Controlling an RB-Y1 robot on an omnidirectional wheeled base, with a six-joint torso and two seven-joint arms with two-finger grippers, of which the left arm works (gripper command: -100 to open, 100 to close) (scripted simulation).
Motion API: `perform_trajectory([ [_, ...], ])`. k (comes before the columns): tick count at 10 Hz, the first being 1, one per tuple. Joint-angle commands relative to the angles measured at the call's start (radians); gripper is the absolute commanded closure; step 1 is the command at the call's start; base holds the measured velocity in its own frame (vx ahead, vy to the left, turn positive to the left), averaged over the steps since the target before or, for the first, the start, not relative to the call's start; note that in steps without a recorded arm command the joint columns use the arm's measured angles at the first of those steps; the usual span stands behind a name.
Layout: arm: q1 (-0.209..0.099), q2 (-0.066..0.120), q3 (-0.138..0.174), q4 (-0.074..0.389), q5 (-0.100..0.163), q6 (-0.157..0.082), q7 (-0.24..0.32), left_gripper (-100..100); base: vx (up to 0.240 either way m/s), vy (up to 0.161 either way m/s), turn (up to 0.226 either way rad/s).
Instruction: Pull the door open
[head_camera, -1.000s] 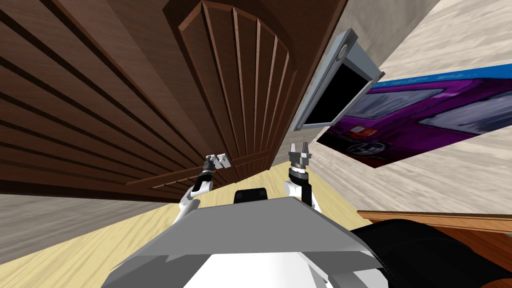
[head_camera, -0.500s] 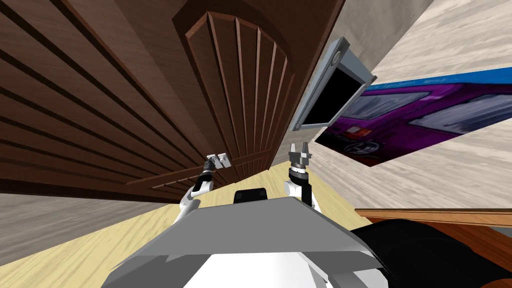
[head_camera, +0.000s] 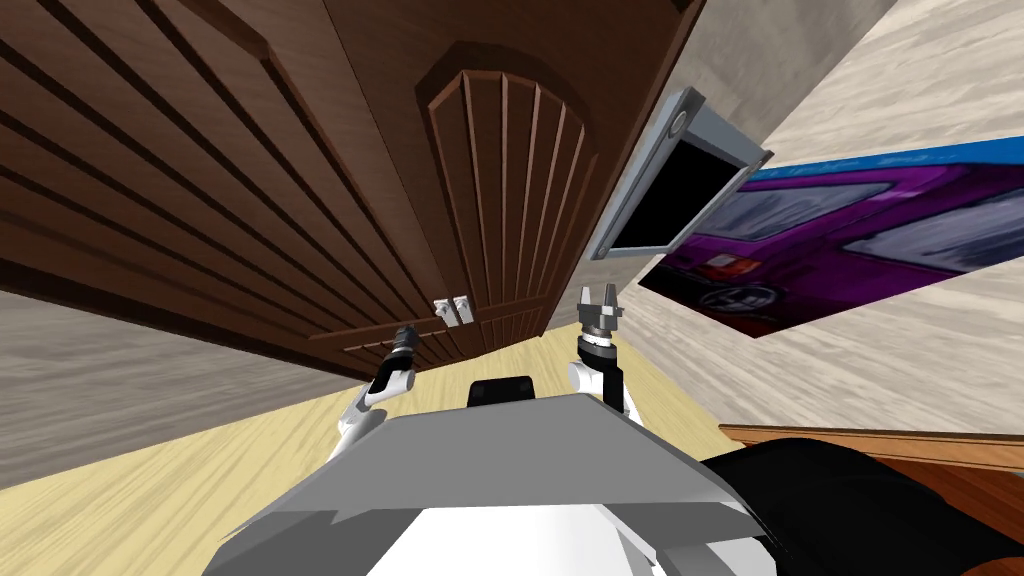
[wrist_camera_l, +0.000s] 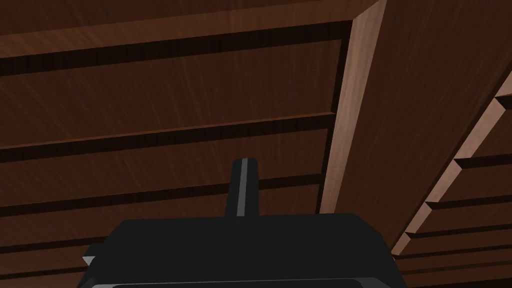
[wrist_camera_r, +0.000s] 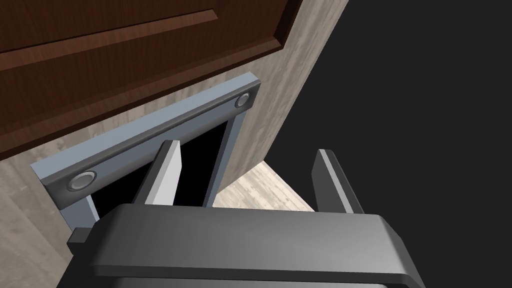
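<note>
Fingers (wrist_camera_l: 243, 185) of left gripper (head_camera: 404, 334) press together, apart from handle (head_camera: 452, 310) on brown door (head_camera: 500, 200); right gripper (head_camera: 598, 297) spread.

Handle (head_camera: 451, 310) on the door (head_camera: 500, 190), near the left tool (head_camera: 404, 335).

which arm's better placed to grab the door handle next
Left: the left gripper, though shut, is close beside the door handle; the right gripper, open, points at a grey wall frame.
</note>
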Motion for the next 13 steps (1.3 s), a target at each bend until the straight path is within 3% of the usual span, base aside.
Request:
perform_trajectory([
  [1,0.005,-0.003,-0.019,-0.013,0.0,-0.004,0.006,-100,-0.218,-0.019,-0.058],
  [5,0.011,-0.014,-0.072,-0.051,-0.002,-0.015,0.022,-100,-0.191,-0.094,-0.09],
  [6,0.01,-0.014,-0.061,-0.046,-0.003,-0.011,0.018,-100,-0.07,-0.06,-0.017],
  [10,0.039,0.016,0.017,-0.004,0.006,-0.004,0.008,-100,0.015,0.067,0.155],
  [13,0.022,0.01,0.015,0.001,0.004,-0.004,0.005,-100,0.169,0.05,-0.036],
])
